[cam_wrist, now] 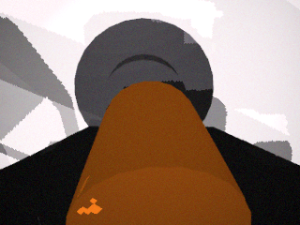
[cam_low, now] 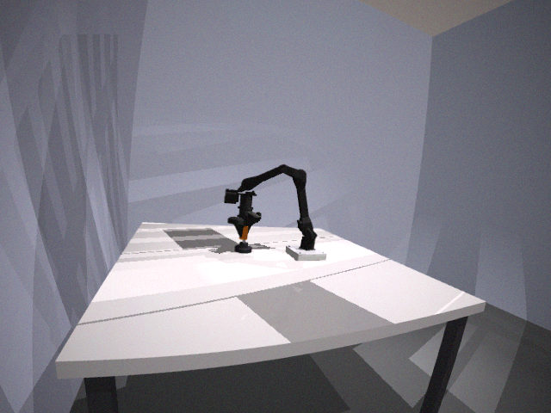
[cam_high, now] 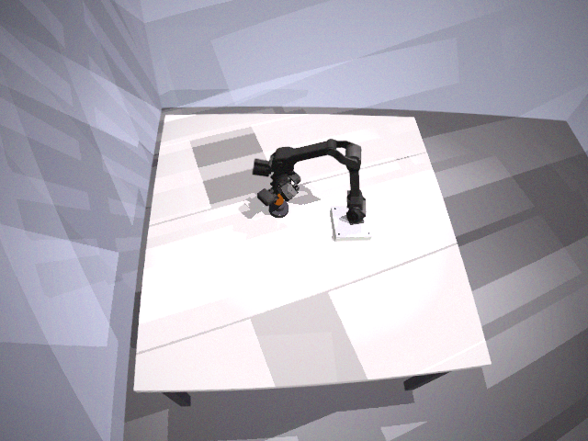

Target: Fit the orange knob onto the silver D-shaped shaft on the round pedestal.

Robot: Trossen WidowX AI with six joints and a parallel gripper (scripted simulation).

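Observation:
The orange knob is between the fingers of my gripper, which is shut on it. The knob stands about upright over the dark round pedestal. In the exterior view its lower end is a little above the pedestal. In the wrist view the knob hides the shaft. The hole and its flat side are hidden, so I cannot tell how the flats line up.
The arm's white base plate sits to the right of the pedestal. The arm arches over from it. The white table carries shadows and bright patches.

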